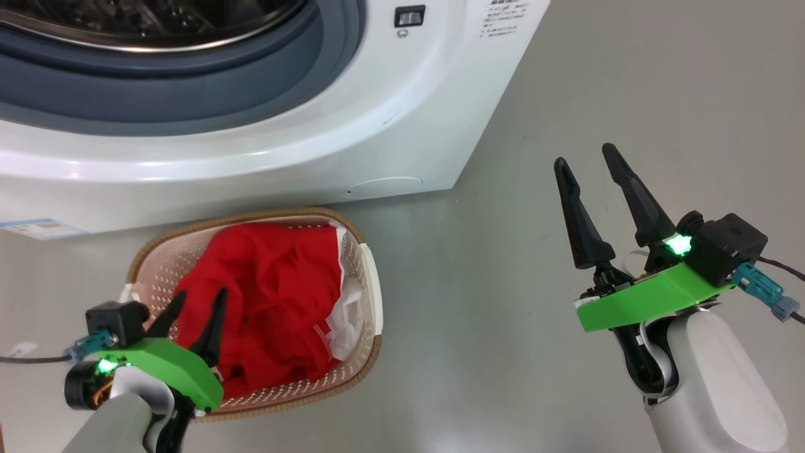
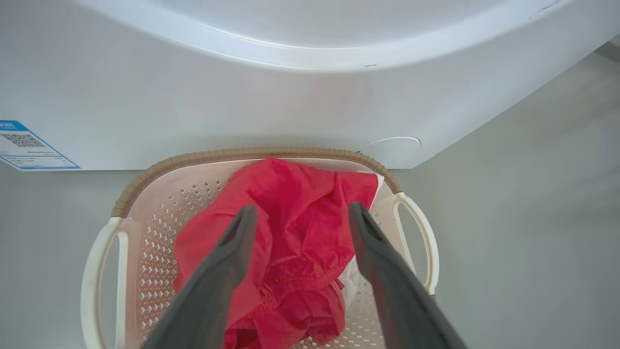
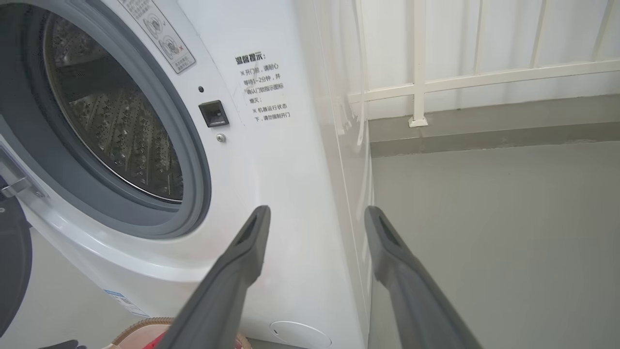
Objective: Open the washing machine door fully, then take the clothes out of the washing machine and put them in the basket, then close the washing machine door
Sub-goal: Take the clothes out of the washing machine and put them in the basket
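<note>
The big white boxy washing machine [image 1: 390,126] shows a bare steel drum [image 3: 121,135], and its round glossy black door [image 3: 10,261] is open, so closing it seems the only step left. In front of the machine, the cream perforated plastic basket [image 1: 371,283] holds the red fabric clothes [image 1: 270,302]. The left gripper [image 1: 201,296] above them and the right gripper [image 1: 585,156] beside the machine both gape wide and empty.

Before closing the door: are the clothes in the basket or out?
In. The clothes lie crumpled inside the basket; the left gripper is open, holding nothing.

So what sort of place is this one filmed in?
Probably a laundry corner on a balcony or utility area: a white front-loading washing machine stands on a bare grey floor, a basket of red clothes sits before it, and a white railing runs beyond.
</note>
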{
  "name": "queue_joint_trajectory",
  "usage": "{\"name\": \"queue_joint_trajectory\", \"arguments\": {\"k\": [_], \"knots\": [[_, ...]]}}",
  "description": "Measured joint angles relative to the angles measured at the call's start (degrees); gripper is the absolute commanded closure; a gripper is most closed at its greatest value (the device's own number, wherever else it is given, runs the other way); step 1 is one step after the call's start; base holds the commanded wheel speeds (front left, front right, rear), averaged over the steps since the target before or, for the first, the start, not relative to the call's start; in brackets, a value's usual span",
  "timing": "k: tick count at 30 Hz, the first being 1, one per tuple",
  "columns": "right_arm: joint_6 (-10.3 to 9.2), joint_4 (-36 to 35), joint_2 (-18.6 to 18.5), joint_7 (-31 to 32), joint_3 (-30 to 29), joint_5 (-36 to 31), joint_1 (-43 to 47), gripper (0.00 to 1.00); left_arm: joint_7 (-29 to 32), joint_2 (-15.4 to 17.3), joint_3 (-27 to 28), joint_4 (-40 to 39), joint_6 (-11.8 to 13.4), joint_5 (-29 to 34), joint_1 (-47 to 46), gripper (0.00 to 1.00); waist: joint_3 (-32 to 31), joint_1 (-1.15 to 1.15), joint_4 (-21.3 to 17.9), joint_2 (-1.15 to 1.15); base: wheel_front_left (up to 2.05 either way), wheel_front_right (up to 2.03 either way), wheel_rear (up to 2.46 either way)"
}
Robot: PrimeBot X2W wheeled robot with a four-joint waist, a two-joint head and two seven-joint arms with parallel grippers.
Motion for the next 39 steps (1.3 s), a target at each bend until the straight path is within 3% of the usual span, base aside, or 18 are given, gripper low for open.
{"name": "queue_joint_trajectory", "arguments": {"k": [9,18,39], "knots": [[0.00,0.71,-0.42,0.00,0.36,0.19,2.08,0.00,-0.03,0.14,8.62,-12.14,2.63,2.91,7.37,0.00,-3.21,0.00,0.31,0.00,0.00,0.00,0.00],[0.00,1.36,-0.85,0.00,0.99,0.58,3.44,0.00,-0.04,0.70,13.43,-24.30,5.61,6.64,14.32,0.00,-7.17,0.00,0.63,0.00,0.00,0.00,0.00],[0.00,2.12,-1.82,0.00,0.73,1.60,8.98,0.00,-0.04,2.97,18.73,-43.33,13.24,9.21,25.38,0.00,-17.31,0.00,2.69,0.00,0.00,0.00,0.00]]}}
